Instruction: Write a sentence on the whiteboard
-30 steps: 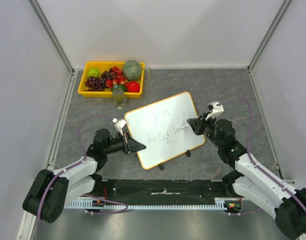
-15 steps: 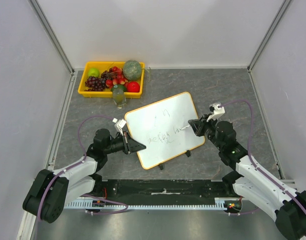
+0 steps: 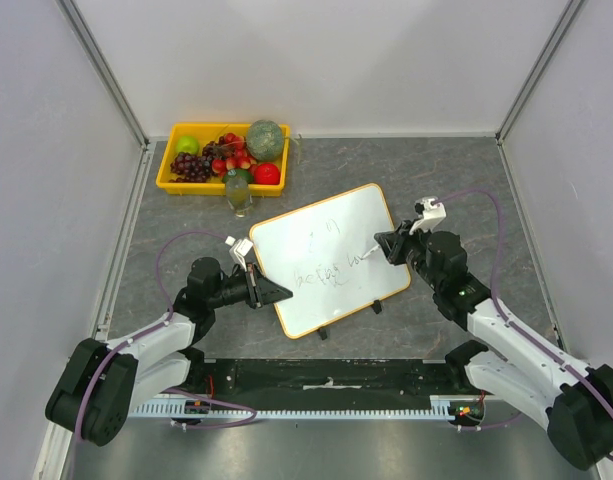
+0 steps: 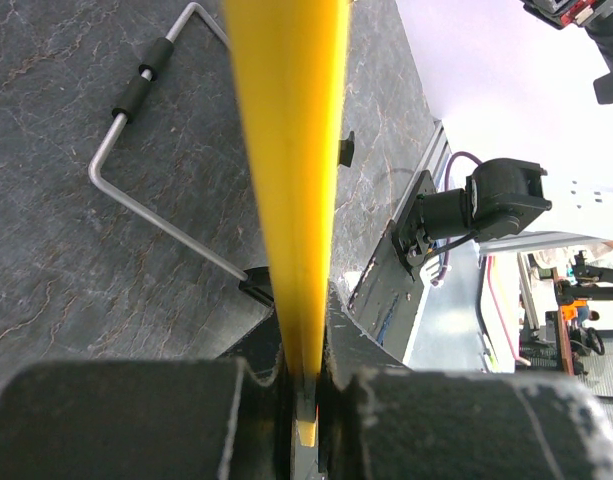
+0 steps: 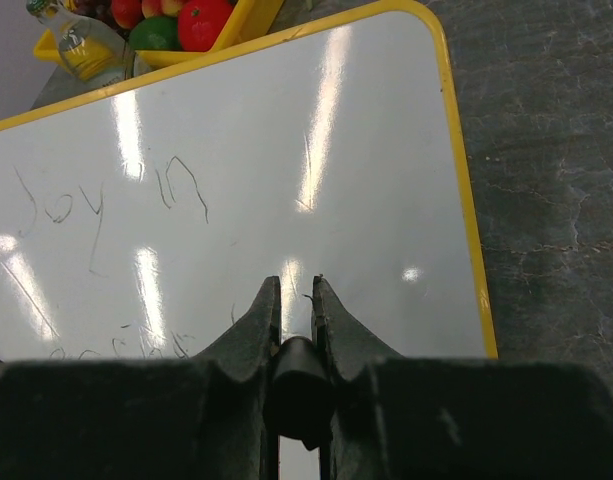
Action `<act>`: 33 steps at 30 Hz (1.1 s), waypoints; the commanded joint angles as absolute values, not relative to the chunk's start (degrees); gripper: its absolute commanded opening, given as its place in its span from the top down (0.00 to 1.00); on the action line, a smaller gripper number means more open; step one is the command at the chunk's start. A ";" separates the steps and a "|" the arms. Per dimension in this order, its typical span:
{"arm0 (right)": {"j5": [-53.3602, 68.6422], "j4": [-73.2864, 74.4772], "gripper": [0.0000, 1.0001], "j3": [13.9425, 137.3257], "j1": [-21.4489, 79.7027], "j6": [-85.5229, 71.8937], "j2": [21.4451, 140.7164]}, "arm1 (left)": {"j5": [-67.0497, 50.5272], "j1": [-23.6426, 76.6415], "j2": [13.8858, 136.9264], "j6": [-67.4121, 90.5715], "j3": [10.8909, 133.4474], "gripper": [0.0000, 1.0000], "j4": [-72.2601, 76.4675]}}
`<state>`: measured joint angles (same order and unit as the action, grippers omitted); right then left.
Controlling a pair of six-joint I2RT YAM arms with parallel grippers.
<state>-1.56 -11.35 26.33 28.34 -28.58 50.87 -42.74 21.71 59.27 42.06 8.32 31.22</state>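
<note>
The whiteboard (image 3: 326,255) with a yellow frame lies tilted on the grey table. The sentence (image 3: 331,270) is in thin dark marker, "Joy in" above a second fainter line. My left gripper (image 3: 273,292) is shut on the board's near-left frame edge; in the left wrist view the yellow frame (image 4: 286,150) runs between its jaws (image 4: 304,395). My right gripper (image 3: 379,245) is shut on a black marker (image 5: 296,385) over the board's right part. In the right wrist view the board (image 5: 366,150) fills much of the frame, with "Joy in" (image 5: 106,195) at upper left. In the top view the marker tip shows at the end of the second line.
A yellow fruit tray (image 3: 172,168) stands at the back left, with a small bottle (image 3: 238,193) just in front of it. Two black clips (image 3: 376,306) sit on the board's near edge. A metal wire stand (image 4: 136,190) shows under the board.
My right gripper with the marker has shifted slightly left and back over the board's right part. The left gripper and the board have not moved.
</note>
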 commanded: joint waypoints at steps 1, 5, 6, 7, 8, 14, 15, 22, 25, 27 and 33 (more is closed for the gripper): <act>-4.75 -10.19 1.00 27.95 27.51 -27.68 53.17 | -35.68 21.09 60.91 36.74 7.38 0.98 23.82; -4.83 -10.98 1.00 28.21 27.33 -28.21 53.53 | -35.68 21.09 60.82 36.65 7.29 0.98 23.82; -4.75 -11.25 1.00 28.21 27.25 -28.21 53.53 | -35.68 21.18 60.91 36.74 7.29 0.98 23.82; -4.66 -11.25 1.00 28.39 27.25 -28.30 53.53 | -35.68 21.09 60.82 36.74 7.38 0.98 23.82; -4.75 -11.51 1.00 28.39 27.16 -28.47 53.53 | -35.77 21.09 60.82 36.74 7.38 0.98 23.82; -5.27 -12.92 1.00 28.65 26.90 -29.09 53.09 | -35.68 21.09 60.82 36.83 7.29 0.98 23.82; -5.62 -12.92 1.00 28.83 26.89 -29.09 53.35 | -35.68 21.09 60.82 36.74 7.29 0.98 23.82; -5.28 -15.03 1.00 29.27 26.28 -29.62 54.75 | -35.68 21.18 60.64 36.74 7.29 0.98 23.73; -4.75 -15.29 1.00 29.62 26.19 -29.62 55.72 | -35.68 21.09 60.73 36.74 7.29 0.98 23.91; -4.48 -15.12 1.00 29.27 26.19 -29.62 55.73 | -35.68 21.09 60.82 36.74 7.29 0.98 23.91; -3.52 -12.14 1.00 28.04 25.93 -29.88 51.16 | -35.68 21.09 60.82 36.74 7.29 0.98 23.91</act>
